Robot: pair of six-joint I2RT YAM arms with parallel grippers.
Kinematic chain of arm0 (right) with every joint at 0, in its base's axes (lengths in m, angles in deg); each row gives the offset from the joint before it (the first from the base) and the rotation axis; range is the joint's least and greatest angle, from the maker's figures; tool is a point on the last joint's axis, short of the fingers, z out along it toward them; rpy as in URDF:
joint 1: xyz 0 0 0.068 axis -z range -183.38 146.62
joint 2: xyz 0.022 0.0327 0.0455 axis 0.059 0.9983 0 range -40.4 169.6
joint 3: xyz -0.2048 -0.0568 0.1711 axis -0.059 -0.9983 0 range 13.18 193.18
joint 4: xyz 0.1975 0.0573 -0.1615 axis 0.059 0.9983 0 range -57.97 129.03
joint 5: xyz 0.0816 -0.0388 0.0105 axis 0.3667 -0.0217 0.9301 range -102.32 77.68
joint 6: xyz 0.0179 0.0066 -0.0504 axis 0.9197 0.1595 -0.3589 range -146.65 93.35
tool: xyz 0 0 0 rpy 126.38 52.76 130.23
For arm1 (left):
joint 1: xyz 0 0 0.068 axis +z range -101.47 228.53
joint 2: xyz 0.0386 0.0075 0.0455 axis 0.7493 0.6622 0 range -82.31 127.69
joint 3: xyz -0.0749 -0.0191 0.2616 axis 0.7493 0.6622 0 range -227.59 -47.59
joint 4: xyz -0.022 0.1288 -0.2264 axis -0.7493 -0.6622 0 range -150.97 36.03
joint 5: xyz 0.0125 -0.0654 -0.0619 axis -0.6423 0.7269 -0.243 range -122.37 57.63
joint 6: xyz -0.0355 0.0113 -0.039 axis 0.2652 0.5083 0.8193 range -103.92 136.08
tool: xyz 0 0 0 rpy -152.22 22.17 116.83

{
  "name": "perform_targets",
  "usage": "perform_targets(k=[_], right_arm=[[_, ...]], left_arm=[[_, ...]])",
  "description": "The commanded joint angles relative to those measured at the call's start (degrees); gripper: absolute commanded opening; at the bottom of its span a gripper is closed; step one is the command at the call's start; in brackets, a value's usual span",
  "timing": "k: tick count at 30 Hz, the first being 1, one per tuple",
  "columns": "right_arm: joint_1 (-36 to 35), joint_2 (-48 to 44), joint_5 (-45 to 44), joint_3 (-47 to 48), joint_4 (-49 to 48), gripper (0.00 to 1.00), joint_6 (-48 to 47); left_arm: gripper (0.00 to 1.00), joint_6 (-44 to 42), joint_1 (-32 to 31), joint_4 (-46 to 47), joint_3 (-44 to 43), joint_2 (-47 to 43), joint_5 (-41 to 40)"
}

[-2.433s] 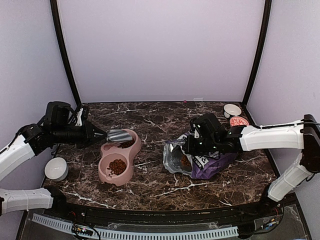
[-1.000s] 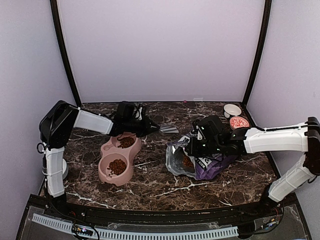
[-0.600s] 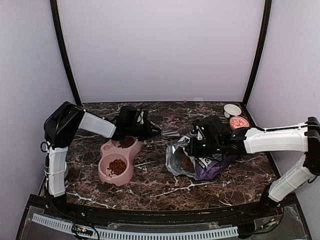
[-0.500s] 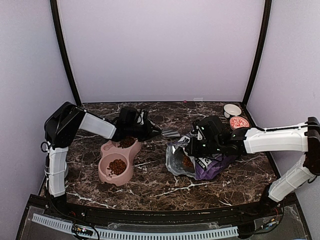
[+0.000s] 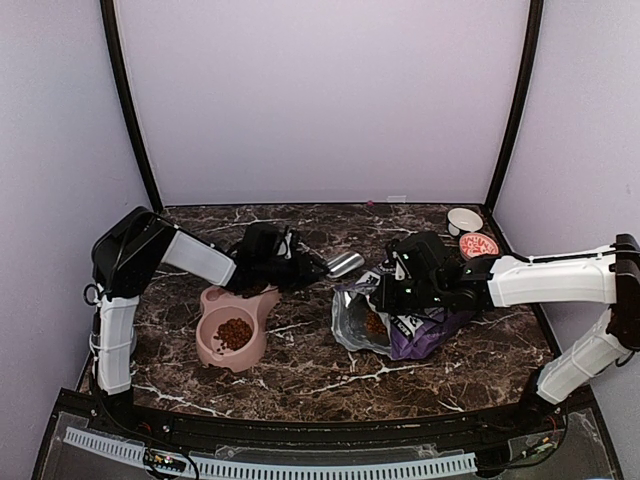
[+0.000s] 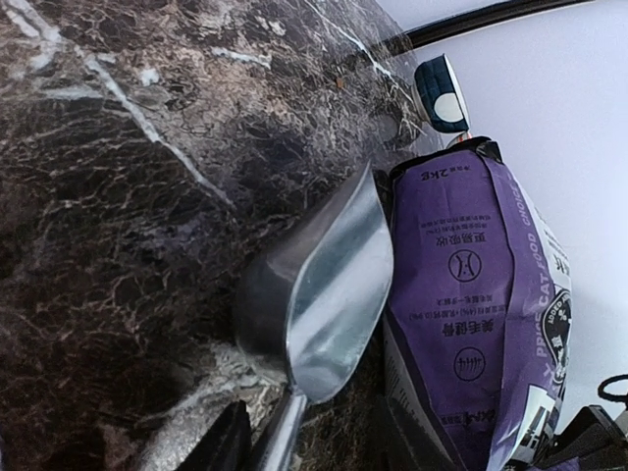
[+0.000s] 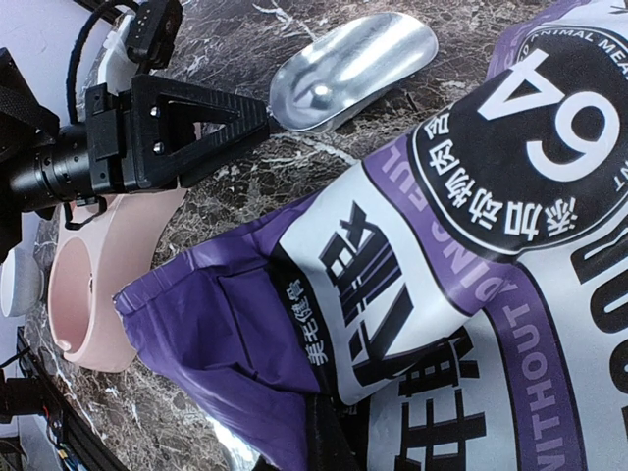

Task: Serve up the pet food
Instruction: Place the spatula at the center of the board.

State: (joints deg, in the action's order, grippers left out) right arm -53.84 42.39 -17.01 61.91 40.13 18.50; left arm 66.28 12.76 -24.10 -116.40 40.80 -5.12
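The pet food shows as reddish-brown kibble [image 5: 233, 333] in the near compartment of the pink double bowl [image 5: 215, 352], and more [image 5: 372, 323] inside the open mouth of the purple-and-white bag [image 5: 420, 328]. My left arm hides the bowl's far compartment. My left gripper [image 5: 302, 270] is opening around the handle of an empty metal scoop [image 5: 345, 264], low just left of the bag. The left wrist view shows the scoop [image 6: 319, 285] tipped on its side beside the bag [image 6: 471, 314]. My right gripper [image 7: 332, 437] is shut on the bag's edge [image 7: 294, 324].
A white bowl [image 5: 464, 220] and a red patterned bowl [image 5: 478, 243] stand at the back right corner. The pink bowl's rim [image 7: 88, 294] and my left gripper [image 7: 167, 123] show in the right wrist view. Purple walls close in three sides.
My left gripper has carried the scoop rightward from over the pink bowl's far compartment to beside the bag's mouth. The right arm has kept its hold on the bag.
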Motion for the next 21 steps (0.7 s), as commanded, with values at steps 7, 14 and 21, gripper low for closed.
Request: perform_targets(k=[7,14,21], right_arm=[[1.2,-1.7,-2.9,-1.7,3.6,0.0,0.6],[1.2,-2.0,-2.8,-1.6,3.7,0.0,0.8],[1.2,-3.5,-3.2,-2.5,4.0,0.0,1.4]], left_arm=[[0.6,-6.6,-2.7,-8.6,0.5,-4.0,-6.1],[0.65,-9.4,-4.5,-13.7,0.9,-6.1,-9.7],[0.7,-9.7,-6.7,-18.2,1.7,-8.1,-12.5]])
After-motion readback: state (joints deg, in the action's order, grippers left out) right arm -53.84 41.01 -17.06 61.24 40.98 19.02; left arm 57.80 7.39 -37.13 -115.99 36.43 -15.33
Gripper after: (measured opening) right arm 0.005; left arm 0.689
